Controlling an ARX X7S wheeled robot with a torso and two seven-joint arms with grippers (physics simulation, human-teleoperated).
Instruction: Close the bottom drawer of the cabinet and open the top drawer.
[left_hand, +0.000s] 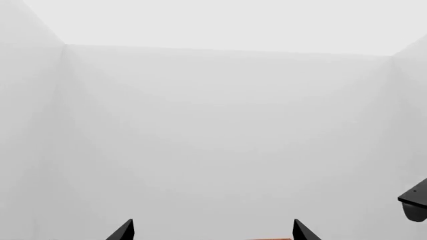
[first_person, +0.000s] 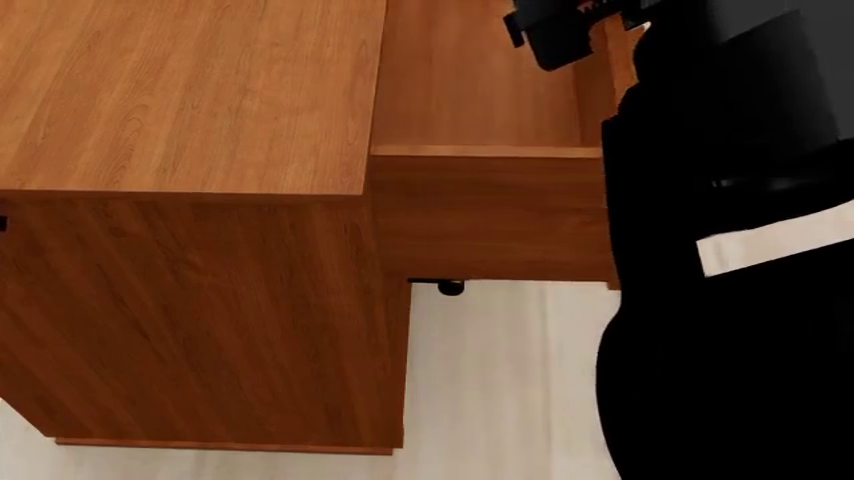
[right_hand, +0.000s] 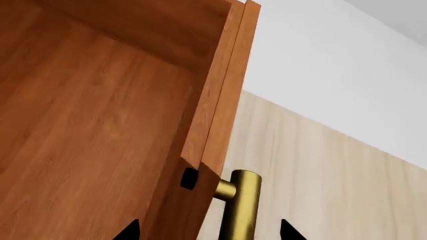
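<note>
The top drawer (first_person: 487, 130) stands pulled out from the cabinet (first_person: 187, 230), its brass handle (right_hand: 240, 210) lying between the right fingers (right_hand: 287, 231), which are spread apart and not touching it. The left fingers (left_hand: 123, 231) are spread too, facing a blank white wall (left_hand: 220, 125); no writing shows anywhere.

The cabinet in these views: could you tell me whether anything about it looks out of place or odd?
Nothing looks damaged or askew. The cabinet stands square, with one drawer pulled out at its top edge. The right gripper straddles that drawer's brass handle, jaws apart. The left wrist view shows mostly blank walls.
</note>
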